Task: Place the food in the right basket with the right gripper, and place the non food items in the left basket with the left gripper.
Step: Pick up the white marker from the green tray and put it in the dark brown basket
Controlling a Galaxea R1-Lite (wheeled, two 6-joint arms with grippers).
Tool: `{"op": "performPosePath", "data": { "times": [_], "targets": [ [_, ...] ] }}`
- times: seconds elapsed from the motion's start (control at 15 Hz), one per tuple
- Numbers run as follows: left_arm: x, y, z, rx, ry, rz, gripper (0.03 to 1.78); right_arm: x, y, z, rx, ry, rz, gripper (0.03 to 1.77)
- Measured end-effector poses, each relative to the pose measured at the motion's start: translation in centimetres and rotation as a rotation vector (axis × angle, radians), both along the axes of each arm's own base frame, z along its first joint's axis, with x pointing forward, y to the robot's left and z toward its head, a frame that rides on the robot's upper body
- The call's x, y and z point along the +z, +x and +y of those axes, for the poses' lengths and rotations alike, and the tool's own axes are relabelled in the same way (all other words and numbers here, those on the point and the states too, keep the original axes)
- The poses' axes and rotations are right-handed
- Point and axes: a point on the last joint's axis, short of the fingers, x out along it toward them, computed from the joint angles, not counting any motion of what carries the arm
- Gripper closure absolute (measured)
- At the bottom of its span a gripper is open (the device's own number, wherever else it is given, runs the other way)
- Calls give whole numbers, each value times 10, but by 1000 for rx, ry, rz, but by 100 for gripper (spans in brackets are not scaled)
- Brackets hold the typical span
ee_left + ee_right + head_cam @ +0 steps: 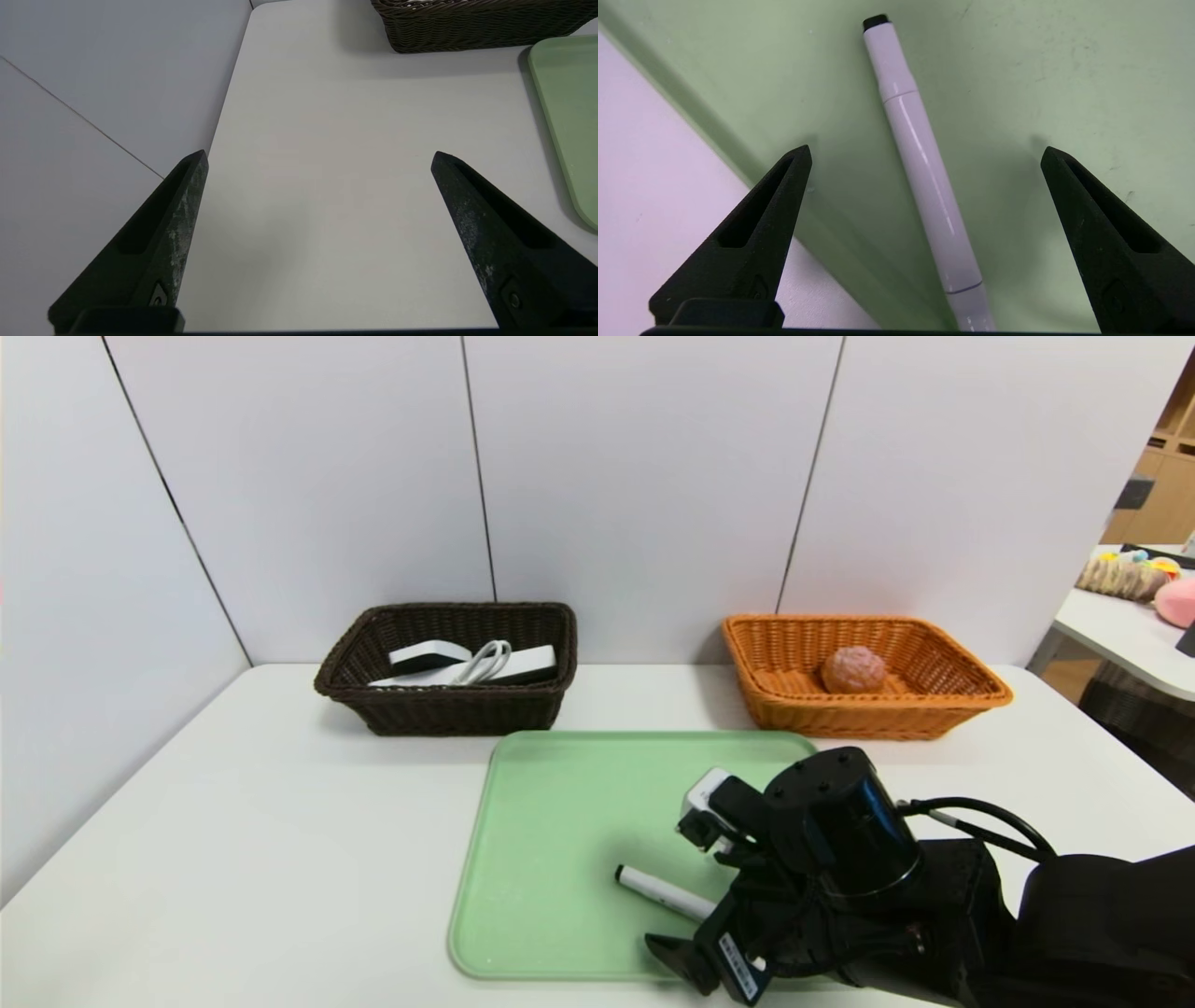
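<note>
My right gripper (926,156) stands wide over the tray (560,821), its fingers either side of the marker (931,182), unheld; left gripper (319,156) idles open above the table; step judged: marker pickup; next, close squarely, although non-food is assigned left.

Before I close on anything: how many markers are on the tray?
1 in view. The marker lies on the green tray, between the right gripper's open jaws, not gripped. The arm hides part of the tray, so others may be hidden.
</note>
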Motion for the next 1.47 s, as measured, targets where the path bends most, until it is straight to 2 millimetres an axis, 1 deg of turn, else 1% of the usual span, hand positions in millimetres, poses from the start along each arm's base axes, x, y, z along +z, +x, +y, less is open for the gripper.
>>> {"op": "performPosePath", "data": {
  "times": [0.47,0.93,1.13,1.2,1.47],
  "targets": [
    [7,-2,0,-2,-4,-28,12,-6,2,4,-8,-14,-12,10],
    [8,-2,0,-3,-4,-28,12,-11,0,3,-1,-27,-4,10],
    [10,-2,0,-3,-5,-35,12,-12,-1,2,0,-31,3,57],
    [10,-3,0,-2,-6,-38,12,-12,-1,2,-1,-31,3,70],
    [11,-3,1,-1,-10,-44,12,-12,-1,2,-7,-27,-2,108]
  ]
}}
